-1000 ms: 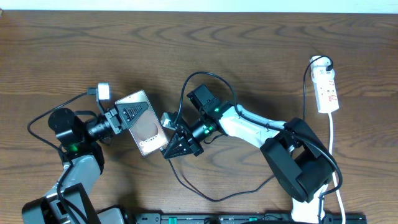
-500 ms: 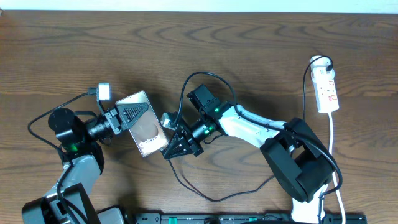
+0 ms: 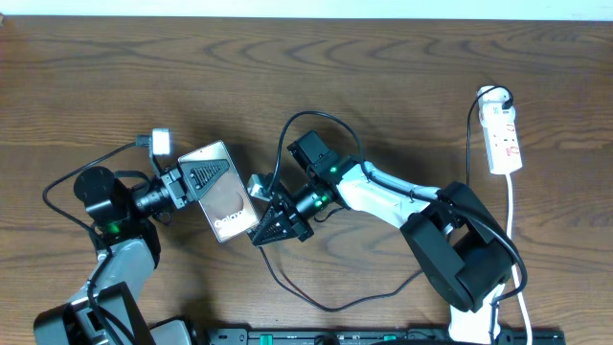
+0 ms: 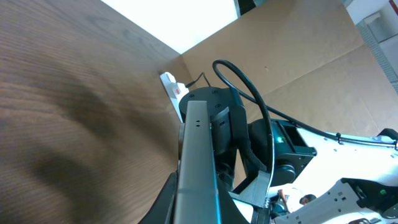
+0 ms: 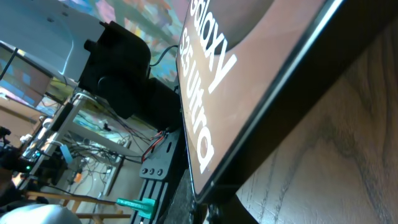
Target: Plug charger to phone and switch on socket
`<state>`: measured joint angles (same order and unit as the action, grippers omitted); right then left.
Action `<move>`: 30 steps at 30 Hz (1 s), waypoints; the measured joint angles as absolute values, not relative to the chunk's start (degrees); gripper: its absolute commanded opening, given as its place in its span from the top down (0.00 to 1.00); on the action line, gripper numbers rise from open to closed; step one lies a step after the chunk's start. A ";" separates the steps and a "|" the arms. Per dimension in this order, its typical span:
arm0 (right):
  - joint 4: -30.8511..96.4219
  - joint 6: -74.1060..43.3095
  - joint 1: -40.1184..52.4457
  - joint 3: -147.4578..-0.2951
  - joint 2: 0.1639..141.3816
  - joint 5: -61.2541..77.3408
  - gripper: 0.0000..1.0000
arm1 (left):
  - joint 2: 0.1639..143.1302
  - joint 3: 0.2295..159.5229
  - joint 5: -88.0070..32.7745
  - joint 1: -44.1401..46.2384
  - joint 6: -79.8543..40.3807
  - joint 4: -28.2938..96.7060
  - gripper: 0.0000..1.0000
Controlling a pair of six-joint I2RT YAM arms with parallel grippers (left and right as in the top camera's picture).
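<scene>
One phone (image 3: 230,206) gripped in my left claw (image 3: 215,172), right claw (image 3: 266,230) clenched beside it, one socket (image 3: 504,137) far right

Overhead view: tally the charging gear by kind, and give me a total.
phone: 1
charger cable: 1
power strip: 1
Total: 3

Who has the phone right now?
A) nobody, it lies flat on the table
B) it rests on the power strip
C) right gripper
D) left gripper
D: the left gripper is shut on the phone, which stands edge-on between its fingers in the left wrist view.
</scene>
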<state>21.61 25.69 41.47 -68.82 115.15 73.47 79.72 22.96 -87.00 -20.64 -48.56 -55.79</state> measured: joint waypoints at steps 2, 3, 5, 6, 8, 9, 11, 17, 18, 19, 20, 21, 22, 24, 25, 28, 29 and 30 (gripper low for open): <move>21.63 25.69 41.47 -68.82 115.15 73.45 0.99 | 79.72 22.96 -87.09 -20.64 -48.38 -55.79 0.92; 21.69 25.69 41.43 -68.82 115.15 73.45 0.99 | 79.72 22.96 -87.11 -20.64 -48.23 -55.79 0.92; 21.85 25.69 41.25 -68.82 115.15 73.47 0.99 | 79.72 22.96 -87.11 -20.64 -48.16 -55.81 0.93; 21.89 25.69 41.15 -68.82 115.15 73.47 0.99 | 79.72 22.96 -87.07 -20.64 -48.14 -55.88 0.93; 21.98 25.69 40.93 -68.82 115.15 73.52 0.99 | 79.72 22.96 -86.91 -20.71 -48.07 -55.94 0.92; 22.00 25.69 40.82 -68.82 115.15 73.52 0.99 | 79.72 22.96 -86.91 -20.80 -48.01 -55.94 0.93; 22.00 25.69 40.64 -68.82 115.15 73.54 0.99 | 79.72 22.96 -86.89 -20.91 -47.97 -55.94 0.92; 22.02 25.69 40.51 -68.82 115.15 73.54 0.99 | 79.72 22.96 -86.74 -20.91 -47.97 -55.94 0.92; 22.02 25.69 40.47 -68.82 115.15 73.56 0.99 | 79.72 22.96 -86.72 -20.91 -47.94 -55.94 0.93; 22.02 25.69 40.40 -68.82 115.15 73.60 0.99 | 79.72 22.96 -86.70 -20.91 -47.94 -55.96 0.92; 22.04 25.69 40.29 -68.82 115.15 73.63 0.99 | 79.72 22.96 -86.67 -20.91 -47.94 -55.96 0.93; 22.04 25.69 40.23 -68.82 115.15 73.65 0.99 | 79.72 22.96 -86.61 -20.91 -47.94 -55.96 0.93; 22.06 25.69 40.16 -68.82 115.15 73.65 0.99 | 79.72 22.96 -86.50 -20.91 -47.94 -55.96 0.92; 22.24 25.69 39.97 -68.82 115.15 73.69 0.99 | 79.72 22.96 -86.46 -20.91 -47.94 -55.96 0.93; 22.37 25.69 39.88 -68.82 115.15 73.69 0.99 | 79.72 22.96 -86.41 -20.91 -47.94 -55.96 0.93; 22.48 25.69 39.55 -68.82 115.15 73.71 0.99 | 79.72 22.96 -86.21 -20.91 -47.94 -55.96 0.92; 22.50 25.69 39.44 -68.82 115.15 73.69 0.99 | 79.72 22.96 -86.11 -20.91 -47.94 -55.96 0.93; 22.50 25.69 39.42 -68.82 115.15 73.69 0.99 | 79.72 22.96 -86.04 -20.91 -47.94 -55.96 0.93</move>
<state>22.50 25.69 39.42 -68.82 115.15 73.69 79.72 22.96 -86.04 -20.91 -47.94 -55.96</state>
